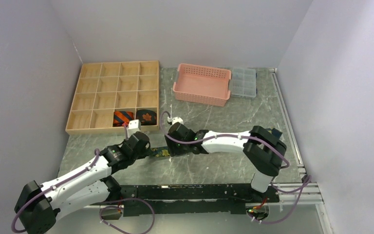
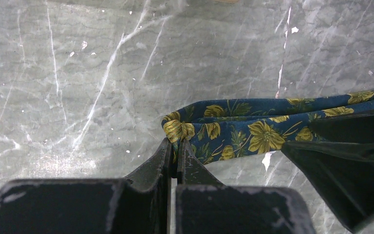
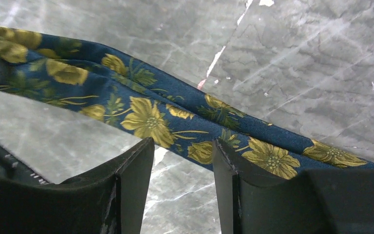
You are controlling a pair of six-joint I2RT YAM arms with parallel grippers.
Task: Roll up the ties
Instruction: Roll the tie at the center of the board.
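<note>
Pinching folded end of floral tie (image 2: 253,134) w/ left gripper (image 2: 176,147), jaws clamped on fabric. Right gripper (image 3: 182,146) is sitting fingers apart over it. Tie is lying mid bench (image 1: 224,122), toward near edge.

No writing, label, brand, number or sign can be read in any view. The tie (image 2: 253,134) bears only a flower print, with no lettering on it.
</note>
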